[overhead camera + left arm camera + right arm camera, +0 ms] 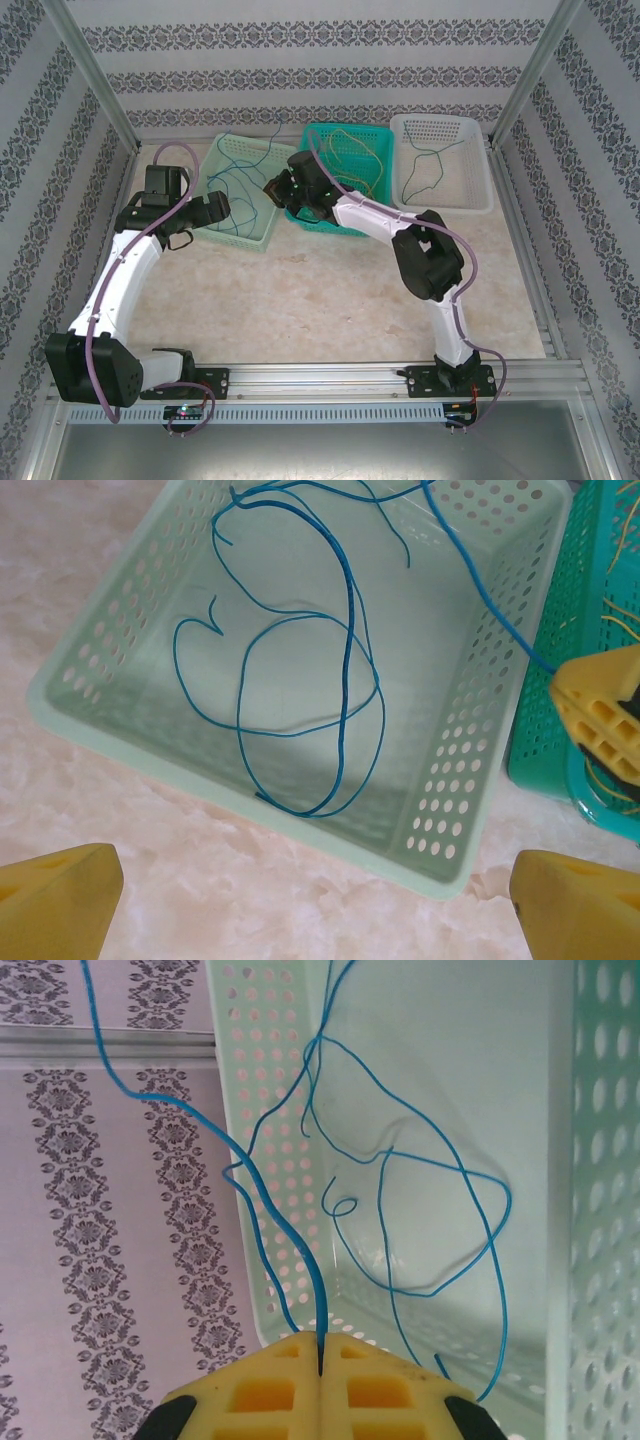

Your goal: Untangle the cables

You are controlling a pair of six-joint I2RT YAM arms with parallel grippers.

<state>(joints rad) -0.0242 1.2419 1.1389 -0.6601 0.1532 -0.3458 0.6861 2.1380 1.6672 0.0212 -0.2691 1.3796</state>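
The right claw (pixel 320 1345) is pinched fully together on one blue strand (pixel 317 1305), which comes up out of the seam between its yellow pads and climbs away ahead of it, curving off to its left against the patterned wall. Just beyond the pads sits the pale green basket (pixel 445 780), and the other blue cables (pixel 347 630) lie loose on its floor in wide, overlapping loops, some crossing each other. From the wrist view I cannot tell whether the held strand is free of those loops or caught in them.

The left claw (pixel 320 910) is spread as wide as it goes and has hold of nothing. Its two yellow fingertips (pixel 60 900) hang above the bare table (pixel 300 300), on the near side of the same basket. The looped blue cables lie directly ahead of and below it. Off to this claw's right, a taut blue line runs down over the basket's far corner to the right claw's pad.

From above, the right claw sits at the gap between the pale green basket and a teal basket (pixel 350 127) — the teal one is just to its right and holds yellow cables (pixel 350 150). Further right again stands a white basket (pixel 485 170) with a green cable (pixel 420 165) inside.
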